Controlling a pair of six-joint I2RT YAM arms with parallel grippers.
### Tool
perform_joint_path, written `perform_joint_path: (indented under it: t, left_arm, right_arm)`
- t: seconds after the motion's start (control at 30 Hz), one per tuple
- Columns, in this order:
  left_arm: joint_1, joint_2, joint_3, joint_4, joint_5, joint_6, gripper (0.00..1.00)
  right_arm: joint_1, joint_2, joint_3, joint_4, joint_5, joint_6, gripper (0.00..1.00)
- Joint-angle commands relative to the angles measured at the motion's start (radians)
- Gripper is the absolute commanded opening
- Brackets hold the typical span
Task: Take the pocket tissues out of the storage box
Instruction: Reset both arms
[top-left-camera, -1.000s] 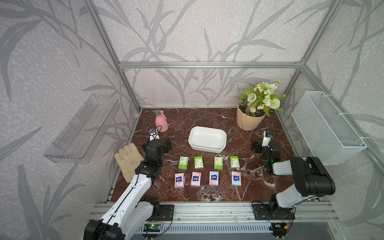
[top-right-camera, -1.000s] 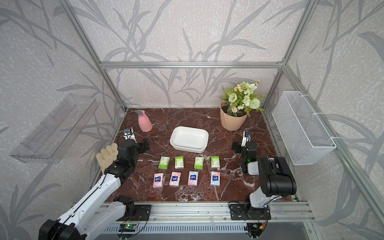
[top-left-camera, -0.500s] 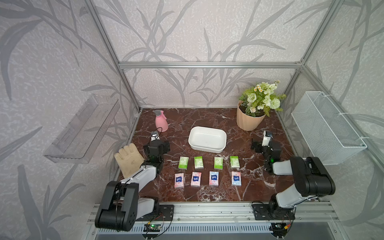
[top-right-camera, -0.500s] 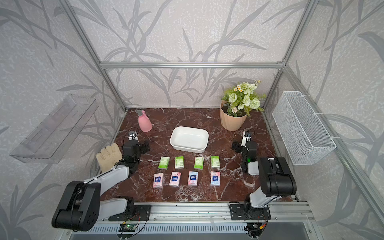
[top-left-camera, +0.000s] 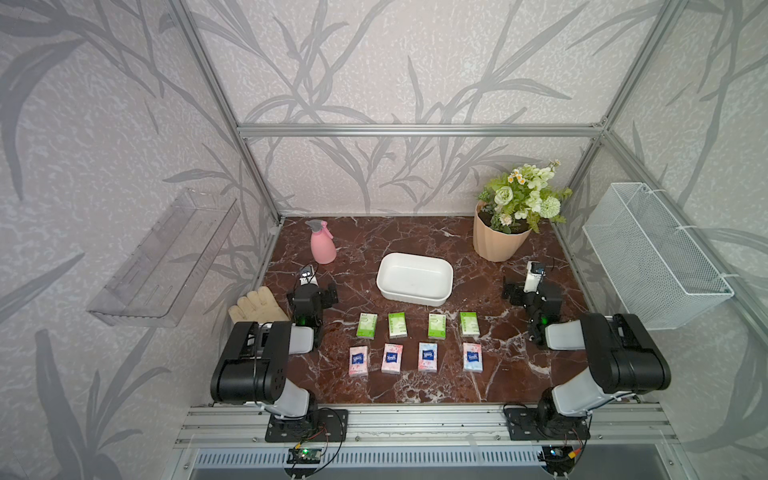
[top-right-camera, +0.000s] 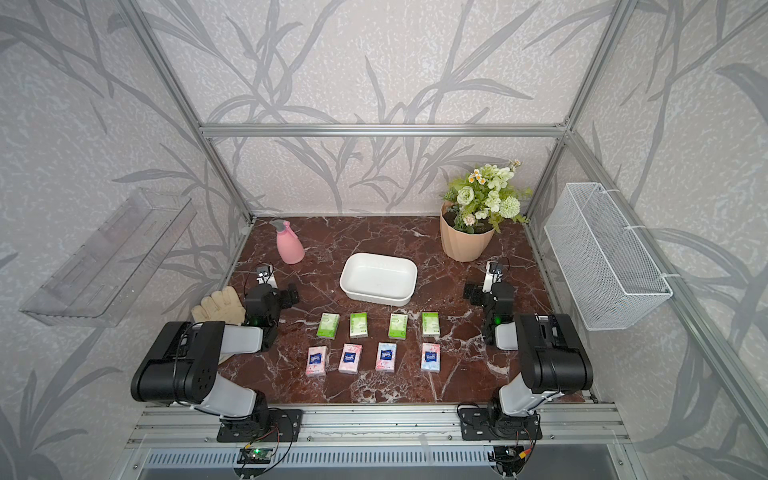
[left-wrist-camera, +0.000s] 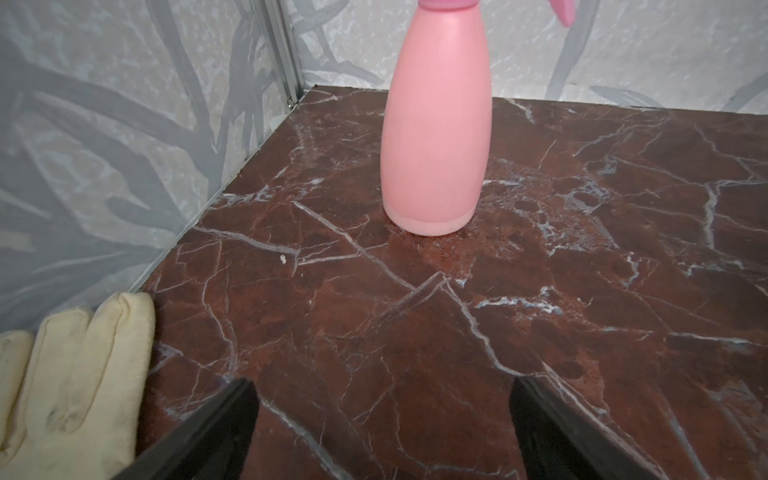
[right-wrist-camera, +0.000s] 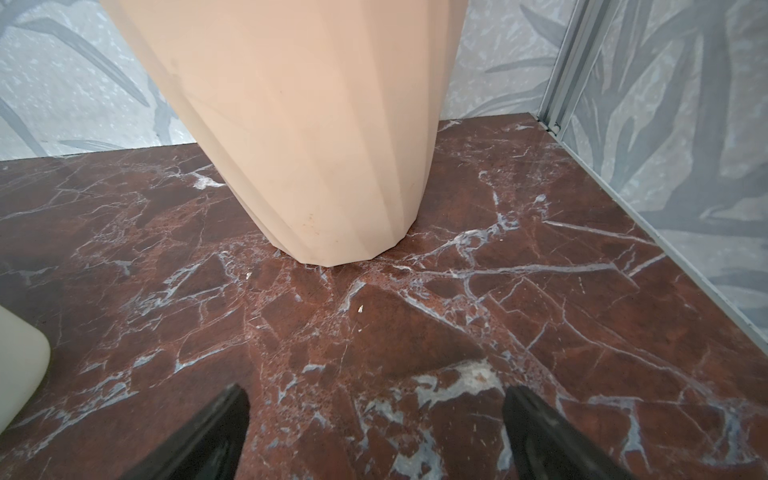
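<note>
The red-brown marble tabletop (top-left-camera: 415, 237) is the floor of my cell. On the wall to my right hangs the white wire mesh basket (top-left-camera: 648, 253); on the wall to my left is the clear plastic shelf (top-left-camera: 166, 257), its inside hard to read through the glare. The peach flower pot (top-left-camera: 498, 243) stands in the far right corner; my right wrist view cuts off its rim and flowers.

The white storage box (top-left-camera: 409, 297) sits mid-table toward the back; only one rounded corner of the box (right-wrist-camera: 20, 365) enters my right wrist view. The pink spray bottle (top-left-camera: 323, 247) stands upright at far left, its head cropped in my left wrist view. The cream glove (top-left-camera: 253, 305) lies at the left edge, partly covered by my left arm in both top views.

The eight pocket tissues (top-left-camera: 397, 325) lie flat on the marble outside the box, in two rows of four between it and the front rail. The back row is green-and-white; the front row is two pink, with two pale blue and pink at the right end. Their print is too small to read.

My left gripper (left-wrist-camera: 380, 386) faces the bottle, jaws spread wide with nothing between them; only its black fingertips (left-wrist-camera: 224, 415) show. My right gripper (right-wrist-camera: 376, 390) faces the pot, equally wide and holding nothing. Neither touches the marble.
</note>
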Motion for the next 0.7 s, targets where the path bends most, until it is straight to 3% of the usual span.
perform_joint_path:
  t: [0.0, 0.67]
  left_arm:
    - [0.001, -0.017, 0.04, -0.031, 0.028, 0.012, 1.0]
    - [-0.003, -0.006, 0.042, -0.021, 0.036, 0.026, 1.0]
  right_arm:
    - [-0.002, -0.003, 0.012, 0.014, 0.0, -0.002, 0.99]
    - [-0.002, -0.004, 0.012, 0.015, 0.0, -0.002, 0.99]
